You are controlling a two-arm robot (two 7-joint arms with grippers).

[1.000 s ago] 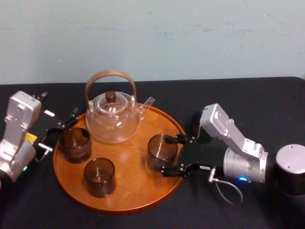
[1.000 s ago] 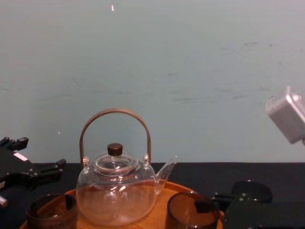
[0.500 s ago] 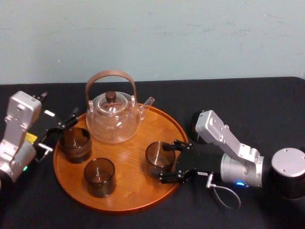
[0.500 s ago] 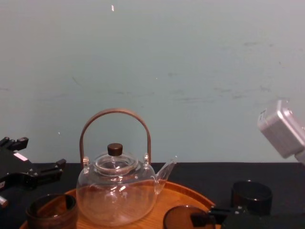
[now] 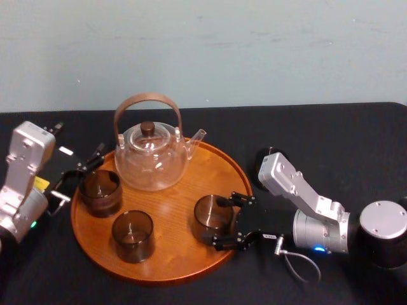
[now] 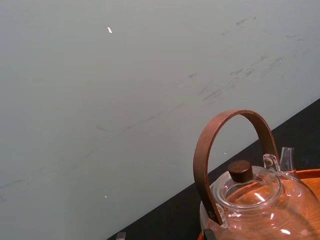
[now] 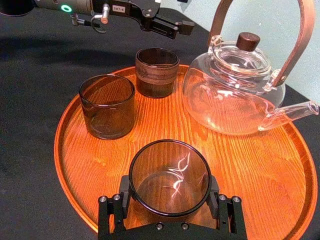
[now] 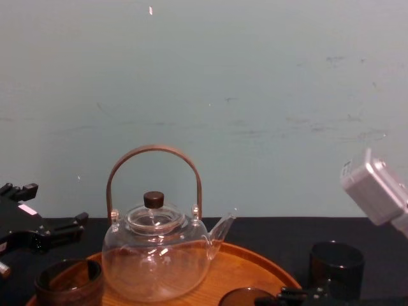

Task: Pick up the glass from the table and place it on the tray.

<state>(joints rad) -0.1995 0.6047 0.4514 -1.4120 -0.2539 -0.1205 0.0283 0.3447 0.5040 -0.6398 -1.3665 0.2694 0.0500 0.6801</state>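
Nearest to us, the right gripper (image 7: 169,187) is clenched on the glass (image 7: 169,176). The smoky tumbler stands upright between the two black fingers (image 7: 124,186), which press its wall from opposite sides. In the head view the same gripper (image 5: 217,220) reaches in from the right, over the rim of the tray (image 5: 159,274), and holds the glass (image 5: 210,212) inside the tray's near right part. We cannot tell whether its base touches the wood or sits just above it.

A second smoky glass (image 5: 133,235) stands on the tray to the left, apart from the held one. Past it, near the tray's left edge, sits a dark banded cup (image 5: 100,190). The left gripper (image 5: 75,176) hangs just beside that cup at the tray's left rim, its fingers spread apart.

Farther back on the tray stands the clear glass teapot (image 5: 151,157), with a brown arched handle, a dark lid knob and its spout pointing right. Off the tray, behind the right arm, a black round container (image 8: 336,268) stands on the black tablecloth (image 5: 331,130). A pale green wall (image 8: 255,95) rises behind the table.
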